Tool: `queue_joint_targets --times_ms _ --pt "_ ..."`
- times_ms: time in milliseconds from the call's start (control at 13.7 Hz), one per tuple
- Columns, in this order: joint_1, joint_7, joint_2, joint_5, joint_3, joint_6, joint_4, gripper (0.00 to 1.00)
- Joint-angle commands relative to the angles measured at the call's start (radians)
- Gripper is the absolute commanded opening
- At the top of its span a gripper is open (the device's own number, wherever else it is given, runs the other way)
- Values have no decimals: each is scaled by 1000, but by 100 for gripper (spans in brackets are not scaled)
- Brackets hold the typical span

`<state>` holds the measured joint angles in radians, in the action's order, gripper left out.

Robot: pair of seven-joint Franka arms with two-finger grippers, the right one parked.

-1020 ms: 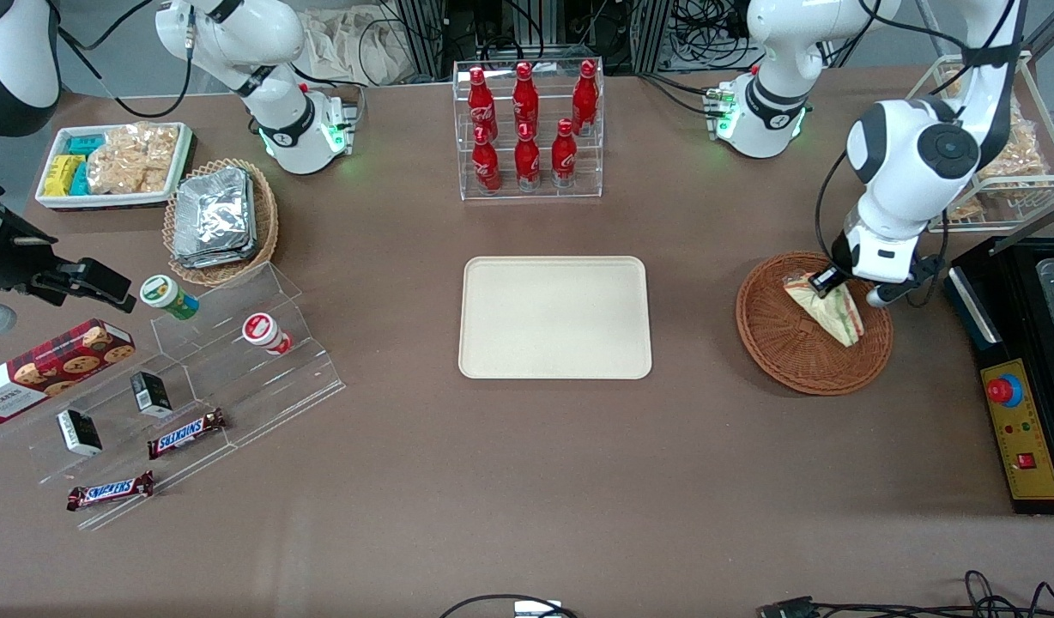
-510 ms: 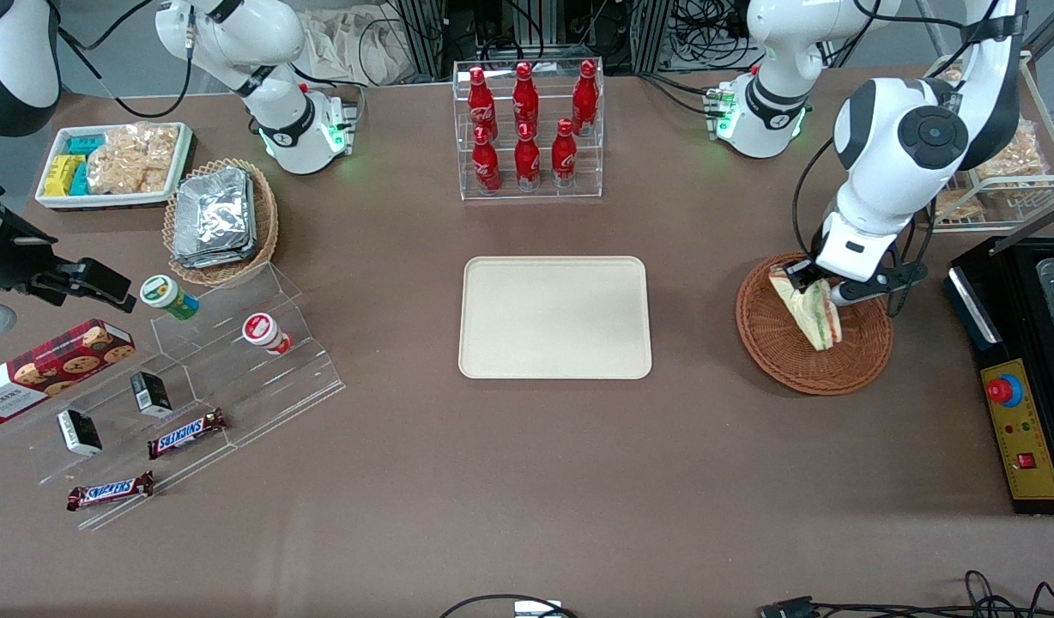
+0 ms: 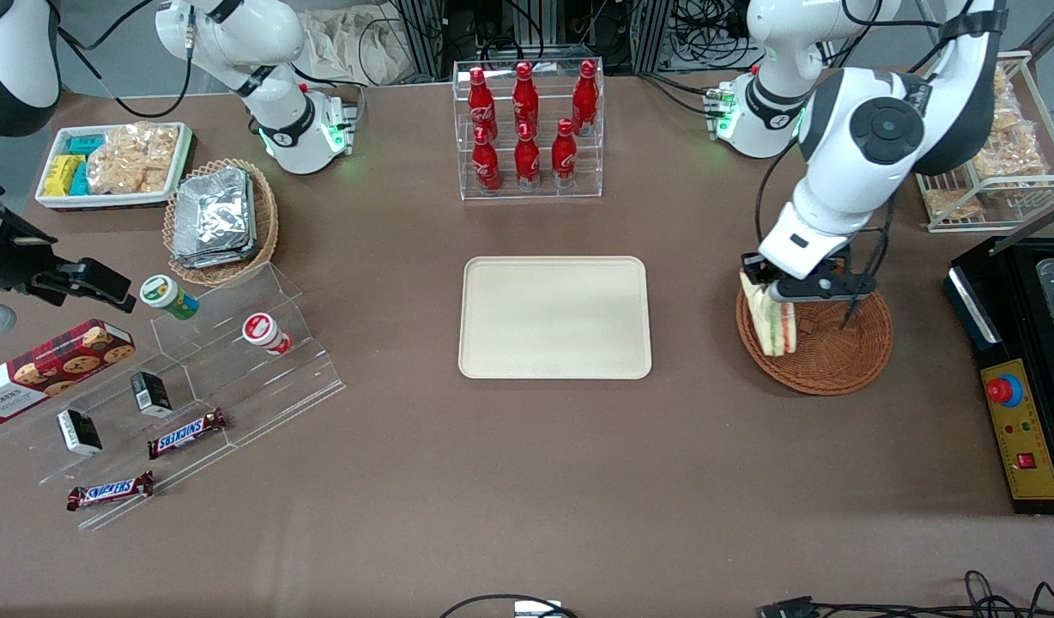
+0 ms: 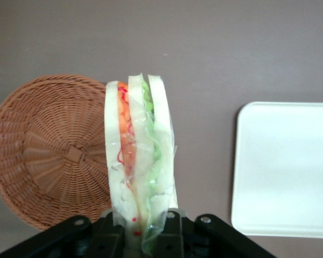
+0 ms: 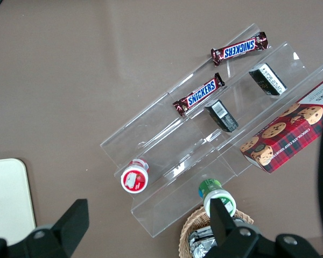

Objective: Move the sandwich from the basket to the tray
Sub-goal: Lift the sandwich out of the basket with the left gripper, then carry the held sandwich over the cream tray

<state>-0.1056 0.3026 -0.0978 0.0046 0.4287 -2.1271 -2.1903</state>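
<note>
My left gripper is shut on the sandwich, a wrapped wedge of pale bread with orange, red and green layers. The sandwich hangs from the fingers in the air over the basket's rim on the side toward the tray. The reddish-brown wicker basket lies under the arm with nothing left in it. The cream tray lies flat in the middle of the table, bare, a short way from the basket toward the parked arm's end.
A clear rack of red bottles stands farther from the front camera than the tray. A black control box and a wire rack of snack packs sit at the working arm's end. Snack stands and a foil-pack basket fill the parked arm's end.
The left gripper has lifted the sandwich out of the basket and carried it toward the tray. The wedge has swung from lying tilted to hanging almost straight down.
</note>
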Motion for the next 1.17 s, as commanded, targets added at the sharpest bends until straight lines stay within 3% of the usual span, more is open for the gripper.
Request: queue_joint_targets --times_ms 0,583,874,1093 --pt "-3 -22 21 -1 63 10 27 0" --pt "-3 26 108 -14 257 -48 64 2" --pt "-2 137 162 14 323 -111 64 2" --pt "-2 209 229 83 343 -145 63 2"
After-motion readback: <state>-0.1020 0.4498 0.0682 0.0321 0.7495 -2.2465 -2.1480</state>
